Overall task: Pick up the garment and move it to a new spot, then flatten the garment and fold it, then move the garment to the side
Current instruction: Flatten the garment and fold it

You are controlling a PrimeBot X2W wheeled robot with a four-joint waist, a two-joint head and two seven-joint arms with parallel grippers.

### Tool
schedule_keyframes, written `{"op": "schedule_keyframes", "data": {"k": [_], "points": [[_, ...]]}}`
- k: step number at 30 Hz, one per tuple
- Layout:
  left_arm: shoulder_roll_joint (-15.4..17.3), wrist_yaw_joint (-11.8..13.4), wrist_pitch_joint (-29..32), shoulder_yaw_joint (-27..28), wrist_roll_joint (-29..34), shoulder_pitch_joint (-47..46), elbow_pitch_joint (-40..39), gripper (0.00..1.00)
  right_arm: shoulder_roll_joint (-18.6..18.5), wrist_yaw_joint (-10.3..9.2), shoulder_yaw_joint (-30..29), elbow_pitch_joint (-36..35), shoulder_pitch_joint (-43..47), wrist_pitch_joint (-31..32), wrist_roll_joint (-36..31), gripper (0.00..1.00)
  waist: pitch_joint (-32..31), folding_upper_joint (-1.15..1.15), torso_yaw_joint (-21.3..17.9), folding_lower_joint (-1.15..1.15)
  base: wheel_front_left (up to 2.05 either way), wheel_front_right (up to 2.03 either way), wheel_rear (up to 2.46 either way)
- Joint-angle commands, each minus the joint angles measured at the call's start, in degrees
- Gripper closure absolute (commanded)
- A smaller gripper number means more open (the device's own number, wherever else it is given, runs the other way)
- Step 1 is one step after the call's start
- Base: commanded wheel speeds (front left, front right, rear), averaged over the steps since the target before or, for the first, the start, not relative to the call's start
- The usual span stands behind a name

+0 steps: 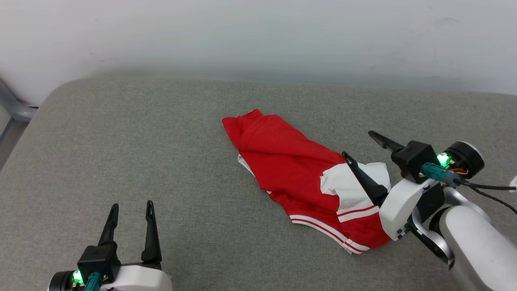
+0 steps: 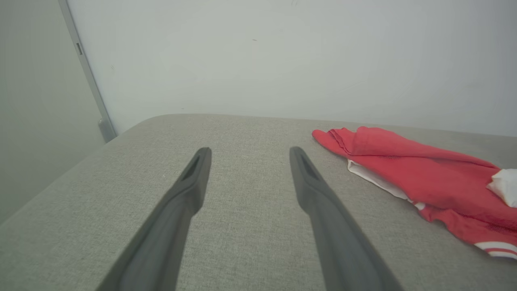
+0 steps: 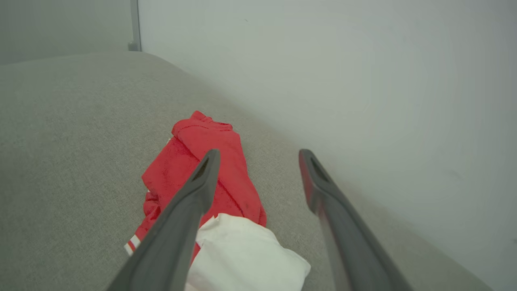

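Observation:
The garment (image 1: 291,165), a red shirt with a white sleeve and red-white striped trim, lies crumpled in a long heap on the grey cushion (image 1: 161,153), running from centre toward the lower right. My right gripper (image 1: 357,143) stands open over its white-sleeve end, one finger above the cloth, nothing between the fingers. In the right wrist view the garment (image 3: 202,161) lies under the left finger of the right gripper (image 3: 258,155). My left gripper (image 1: 131,206) is open at the lower left, well apart from the garment (image 2: 424,173), which shows to the right of the left gripper (image 2: 249,152).
A pale wall (image 1: 258,36) rises right behind the cushion. A grey metal post (image 1: 14,107) stands at the cushion's far left corner. The cushion's left half is bare fabric; its rounded left edge (image 1: 24,137) drops away.

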Motion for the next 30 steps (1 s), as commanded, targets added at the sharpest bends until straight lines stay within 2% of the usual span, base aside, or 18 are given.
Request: {"op": "schedule_keyframes", "data": {"k": [1, 5, 11, 20, 25, 26, 27, 28, 30], "points": [[-0.1, -0.2, -0.2, 0.1, 0.0, -0.8, 0.0, 0.00, -1.8, -0.06, 2.3, 0.4, -1.6, 2.4, 1.7, 0.00, 0.8, 0.00, 0.2, -0.01, 0.00, 0.00, 0.00], [-0.2, -0.4, -0.2, 0.0, 0.0, -1.9, 0.0, 0.00, -6.7, -0.06, 10.1, 1.5, -4.7, 10.6, 6.2, 0.00, 2.4, 0.00, 0.9, -0.01, 0.00, 0.00, 0.00], [-0.2, -0.2, -0.2, -0.9, -0.5, -4.1, -0.1, 0.00, -11.6, -0.06, 19.5, 3.2, -9.3, 19.9, 11.6, 0.00, 5.7, 0.00, 2.4, -0.01, 0.00, 0.00, 0.00], [-0.2, 1.2, -0.2, -3.4, -2.4, -7.5, 0.2, 0.00, -14.6, -0.04, 31.2, 10.3, -13.5, 26.1, 15.9, 0.00, 11.0, 0.00, 5.3, -0.01, 0.00, 0.00, 0.00], [-0.2, 1.7, -0.2, -3.6, -2.8, -8.0, 0.6, 0.00, -13.6, -0.03, 35.8, 14.1, -13.6, 23.6, 17.7, 0.00, 11.3, 0.00, 5.5, -0.01, 0.00, 0.00, 0.00], [-0.2, 1.8, -0.2, -3.5, -2.8, -7.8, 0.7, 0.00, -13.3, -0.03, 36.3, 14.3, -13.9, 22.3, 18.1, 0.38, 11.2, 0.00, 5.3, -0.01, 0.00, 0.00, 0.00], [-0.2, 2.0, -0.2, -3.3, -2.8, -7.5, 0.8, 0.00, -13.1, -0.03, 36.6, 14.4, -14.4, 21.0, 18.1, 0.87, 10.9, 0.00, 5.1, -0.01, 0.00, 0.00, 0.00], [-0.2, 2.0, -0.2, -3.2, -2.8, -7.2, 0.8, 0.00, -12.9, -0.03, 36.9, 14.6, -15.0, 19.7, 18.2, 1.00, 10.6, 0.00, 4.8, -0.01, 0.00, 0.00, 0.00], [-0.2, 1.9, -0.2, -3.0, -2.6, -6.5, 1.0, 0.00, -12.5, -0.04, 36.8, 14.6, -16.4, 16.8, 18.0, 1.00, 9.7, 0.00, 4.1, -0.01, 0.00, 0.00, 0.00]]}}
